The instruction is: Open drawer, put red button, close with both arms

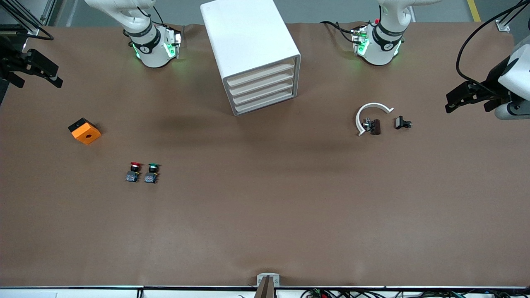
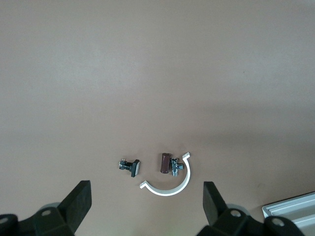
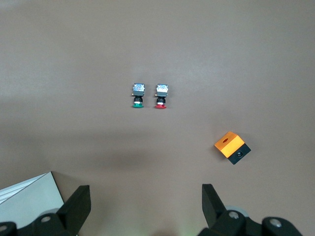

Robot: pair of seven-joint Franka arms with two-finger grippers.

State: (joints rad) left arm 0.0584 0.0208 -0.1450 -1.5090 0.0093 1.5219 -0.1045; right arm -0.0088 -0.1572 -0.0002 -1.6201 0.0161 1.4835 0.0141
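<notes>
All four drawers of the cabinet [image 1: 256,62] are seen shut, so opening one is judged the step in hand. A drawer front should be met squarely and drawn straight out, the cabinet being steadied by the other arm if it slides. The left claw [image 1: 466,98] hangs open over the counter [image 1: 265,223] edge at the left arm's end; the right claw [image 1: 31,68] hangs open over the edge at the right arm's end. The red button [image 1: 133,172] stands well apart from both claws, toward the right arm's end, just beside the green button [image 1: 151,173].
</notes>
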